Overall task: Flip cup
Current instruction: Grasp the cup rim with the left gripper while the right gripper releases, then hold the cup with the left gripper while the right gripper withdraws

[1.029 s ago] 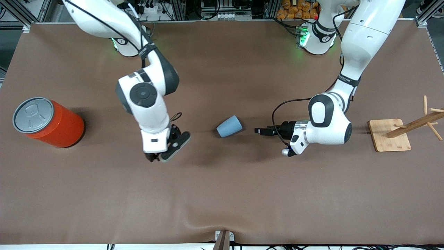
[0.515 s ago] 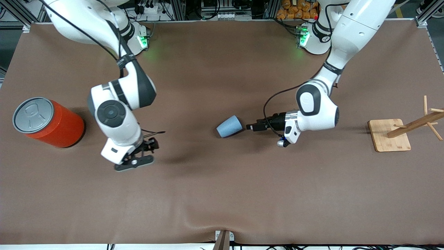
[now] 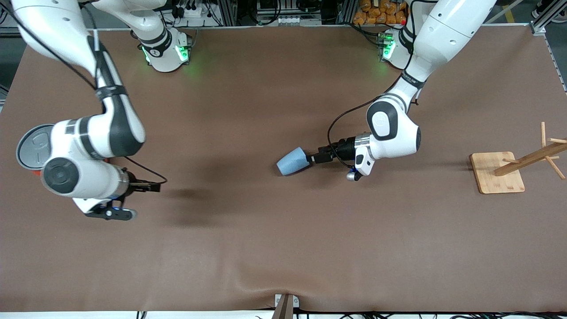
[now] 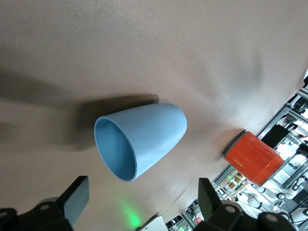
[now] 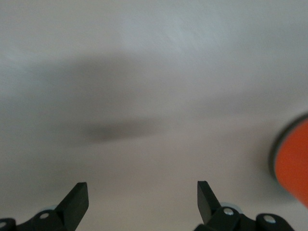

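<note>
Orange can (image 3: 31, 146) mostly hidden under right arm — wooden rack (image 3: 538, 155) cut off by edge.

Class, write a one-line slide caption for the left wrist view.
Open left gripper faces the mouth of the blue cup lying on its side on the brown table, orange can nearby.

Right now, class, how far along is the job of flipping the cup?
Done: nothing yet; the cup lies on its side on the table. In hand: the left tool is open at the cup's mouth, no grip yet. The right tool is moving, open, near the orange can. Left: grasping, turning, standing the cup.
</note>
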Motion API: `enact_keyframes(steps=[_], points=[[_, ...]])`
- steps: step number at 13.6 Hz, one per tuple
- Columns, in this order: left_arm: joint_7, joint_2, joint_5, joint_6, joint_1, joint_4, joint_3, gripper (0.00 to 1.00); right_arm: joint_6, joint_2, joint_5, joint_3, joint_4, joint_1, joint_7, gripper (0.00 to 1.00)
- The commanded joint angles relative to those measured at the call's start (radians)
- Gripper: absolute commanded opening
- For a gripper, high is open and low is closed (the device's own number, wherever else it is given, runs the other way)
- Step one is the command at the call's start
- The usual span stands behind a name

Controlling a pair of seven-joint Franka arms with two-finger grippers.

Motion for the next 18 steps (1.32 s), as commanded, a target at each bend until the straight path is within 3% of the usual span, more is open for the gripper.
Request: enact_keyframes(steps=[1,7,15,18], points=[[0.02,-0.028,-0.047,0.043,-0.003,-0.032,-0.021,1.0,-0.061,-0.057,0.038,0.024,-0.065,-0.067,-0.009,1.0],[0.235,0.02,-0.249,0.055,-0.023,-0.006,-0.02,0.88,-0.043,-0.227,0.039,0.043,-0.321,-0.051,-0.07,1.0],[0.238,0.067,-0.251,0.077,-0.041,0.027,-0.02,0.68,-0.006,-0.307,0.056,0.041,-0.533,-0.052,-0.28,1.0],[0.238,0.093,-0.251,0.078,-0.044,0.056,-0.02,0.62,0.141,-0.422,0.056,0.043,-0.72,-0.046,-0.28,1.0]])
